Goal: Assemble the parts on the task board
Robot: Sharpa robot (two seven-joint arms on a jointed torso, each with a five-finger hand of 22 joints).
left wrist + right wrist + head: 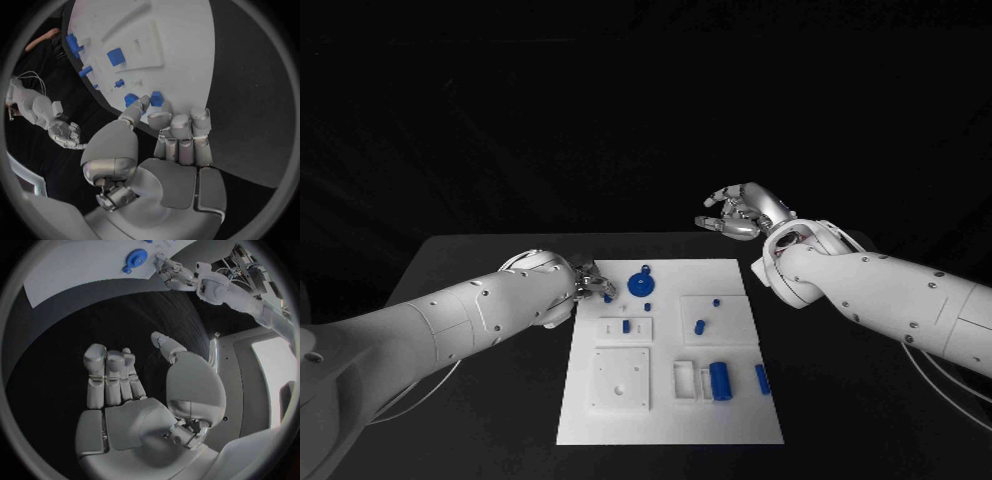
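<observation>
The task board (669, 400) lay in the lower middle of the head view, a white plate on the black table (473, 260); the left hand (574, 283) sat at the board's upper left corner, its fingers curled in close to a small blue part (156, 98), which lay on the plate just beyond thumb and fingertips; the round blue part (643, 283) lay just to the right of that hand, near the board's top edge. Further blue pieces sat lower on the board, among them a cylinder (720, 380) in the lower right. The right hand (741, 213) hung above and right of the board, well apart from it, fingers loosely spread and holding nothing.

The step in hand seemed to be picking up or setting down a small piece; the next move probably called for opening the left hand.
</observation>
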